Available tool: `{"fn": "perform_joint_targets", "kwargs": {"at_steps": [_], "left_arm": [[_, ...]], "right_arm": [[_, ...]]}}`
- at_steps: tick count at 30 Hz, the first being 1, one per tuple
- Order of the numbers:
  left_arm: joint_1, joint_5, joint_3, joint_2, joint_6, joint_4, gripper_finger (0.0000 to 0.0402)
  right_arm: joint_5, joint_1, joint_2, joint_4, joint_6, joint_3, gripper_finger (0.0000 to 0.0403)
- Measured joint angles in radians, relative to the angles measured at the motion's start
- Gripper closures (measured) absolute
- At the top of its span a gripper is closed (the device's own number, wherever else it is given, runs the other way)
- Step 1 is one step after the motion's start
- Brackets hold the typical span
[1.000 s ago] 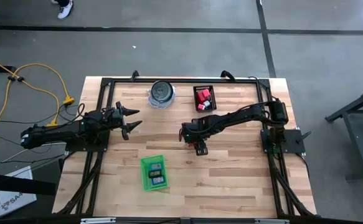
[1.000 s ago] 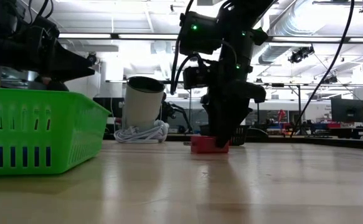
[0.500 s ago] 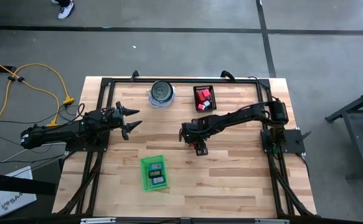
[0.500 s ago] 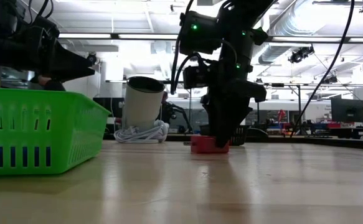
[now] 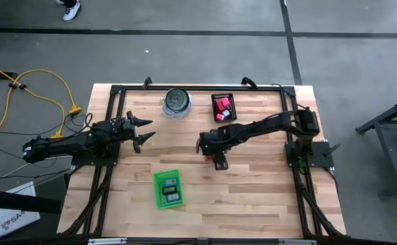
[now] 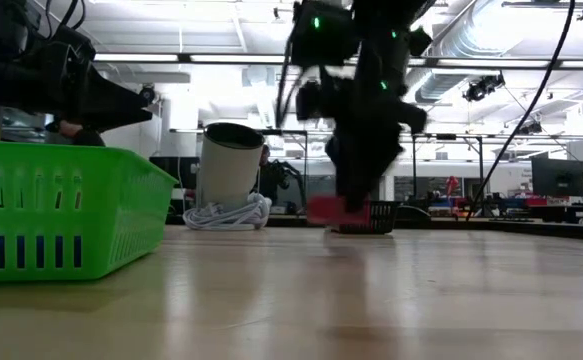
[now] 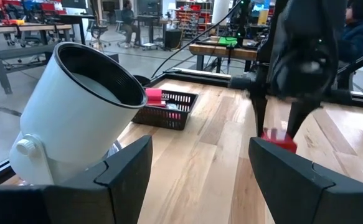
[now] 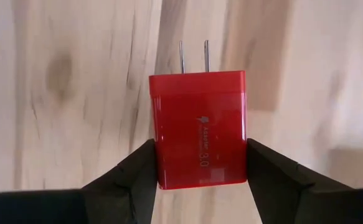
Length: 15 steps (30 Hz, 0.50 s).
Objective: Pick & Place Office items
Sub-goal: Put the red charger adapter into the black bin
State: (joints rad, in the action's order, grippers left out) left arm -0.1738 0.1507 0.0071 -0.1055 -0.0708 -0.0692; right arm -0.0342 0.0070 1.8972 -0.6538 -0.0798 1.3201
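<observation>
My right gripper (image 5: pixel 219 163) is shut on a red block-shaped plug adapter (image 8: pixel 198 127) with two metal prongs, over the middle of the table. It also shows in the low view (image 6: pixel 334 210) and the left wrist view (image 7: pixel 278 140). My left gripper (image 5: pixel 144 131) is open and empty at the table's left. A small black basket (image 5: pixel 223 107) at the far edge holds red and pink pieces. The green tray (image 5: pixel 168 188) near the front holds blue pieces. My right gripper pinches the red adapter by its two long sides (image 8: pixel 158 149) between its two fingers. The fingers point down from above and lie along the block's length. The adapter hangs level below them, lifted just clear of the table, prongs pointing away from the wrist.
A white cylindrical container (image 5: pixel 177 101) with a coiled white cable at its base stands at the far edge, left of the black basket. A black metal frame (image 5: pixel 116 95) runs round the table's edges. Bare wood lies between the tray and my right gripper.
My right gripper has risen with the red adapter, which has come off the table and now hangs a little above it. The gripper has also shifted slightly toward the far edge.
</observation>
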Motion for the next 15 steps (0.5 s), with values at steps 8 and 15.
{"fn": "perform_joint_targets", "kwargs": {"at_steps": [8,15], "left_arm": [[0.000,0.000,0.000,-0.007,0.000,-0.002,0.0143],[0.000,0.002,0.000,-0.015,0.000,-0.010,0.0143]], "right_arm": [[0.089,-0.046,-0.135,-0.052,-0.021,0.001,0.0209],[0.143,-0.133,-0.226,-0.120,-0.056,0.000,0.0209]]}}
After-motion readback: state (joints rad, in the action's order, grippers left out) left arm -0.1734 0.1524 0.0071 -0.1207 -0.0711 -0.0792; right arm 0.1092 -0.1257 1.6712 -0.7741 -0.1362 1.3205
